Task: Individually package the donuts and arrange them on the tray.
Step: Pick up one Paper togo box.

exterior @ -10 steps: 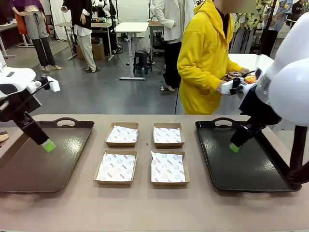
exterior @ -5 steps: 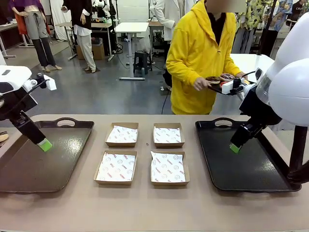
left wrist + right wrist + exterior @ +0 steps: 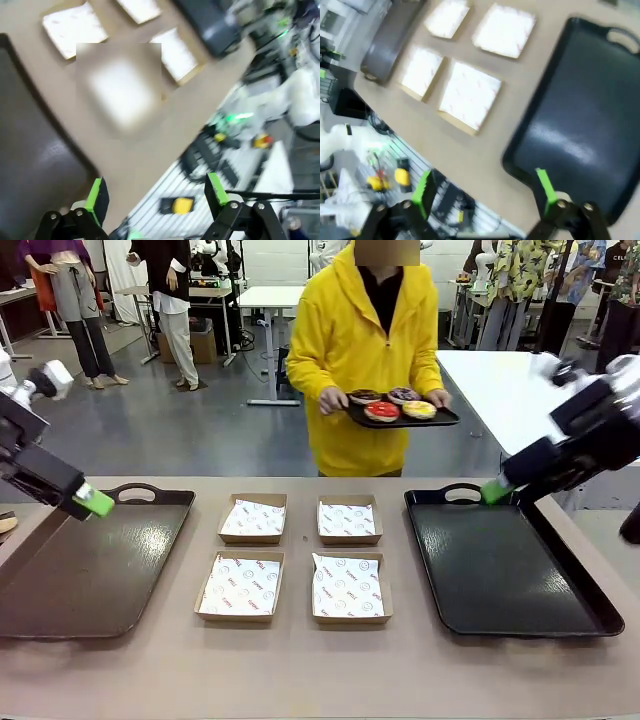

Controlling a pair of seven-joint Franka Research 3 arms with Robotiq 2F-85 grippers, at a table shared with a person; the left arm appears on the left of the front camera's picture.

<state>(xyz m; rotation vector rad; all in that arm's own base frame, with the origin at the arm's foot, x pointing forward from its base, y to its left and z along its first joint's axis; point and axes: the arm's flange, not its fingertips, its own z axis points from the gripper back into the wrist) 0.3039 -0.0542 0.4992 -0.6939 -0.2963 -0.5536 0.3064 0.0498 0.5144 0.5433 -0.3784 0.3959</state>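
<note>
Donuts (image 3: 382, 411): four iced rings on the small black serving tray (image 3: 445, 421) a person (image 3: 360, 320) carries, beyond the surface (image 3: 300, 670).
My left hand (image 3: 155, 192): fingers wide apart, empty, lifted aside.
My right hand (image 3: 482, 187): wide apart, empty, leaving the paper-lined cardboard boxes (image 3: 240, 585) clear.

Boxes (image 3: 240, 586) lie between left tray (image 3: 90, 570) and right tray (image 3: 500, 570).

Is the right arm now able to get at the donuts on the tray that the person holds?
Probably not yet. The donuts sit on a small black tray held by the person beyond the table's far edge; the right gripper hangs apart, lower. Nothing blocks the way.
</note>
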